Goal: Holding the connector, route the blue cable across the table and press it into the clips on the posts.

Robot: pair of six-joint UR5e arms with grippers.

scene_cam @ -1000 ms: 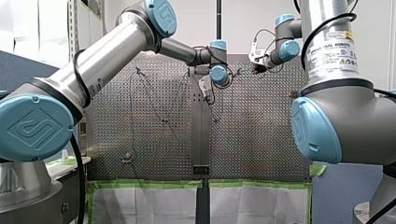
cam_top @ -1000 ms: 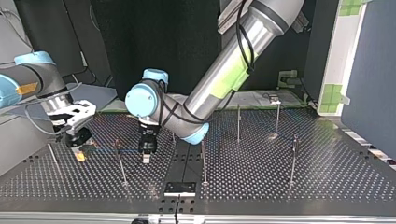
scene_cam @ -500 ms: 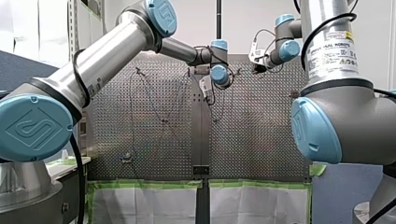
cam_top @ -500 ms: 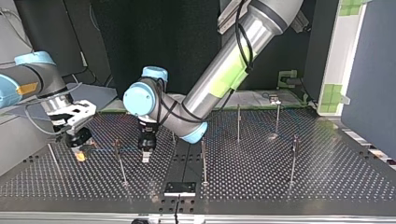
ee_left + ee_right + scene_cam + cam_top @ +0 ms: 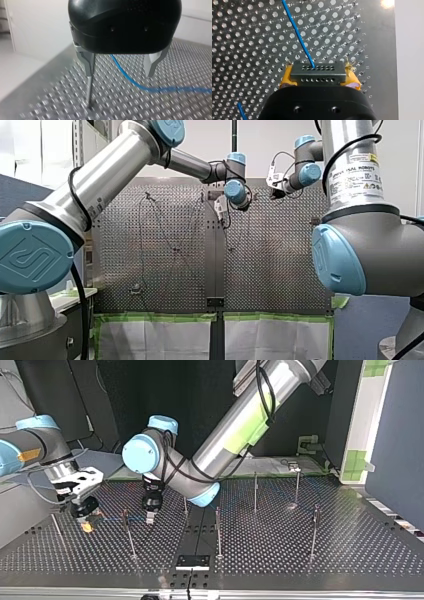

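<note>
my right gripper (image 5: 319,76), yellow-padded, clamps the dark perforated rectangular connector (image 5: 317,68); its thin blue cable (image 5: 298,35) runs over the perforated metal table (image 5: 249,50), passing ungripped between the spread metal fingers (image 5: 88,62) of my left gripper (image 5: 120,67).

Perforated metal counter (image 5: 280,270); green tape (image 5: 150,317) along near edge in front view, white sheets (image 5: 160,340) hanging below. White wall (image 5: 260,140) behind. Top view: black backdrop (image 5: 150,395) behind counter, blue-grey panel (image 5: 400,435) at right, white board (image 5: 364,420) with green tape patches beside it.
</note>
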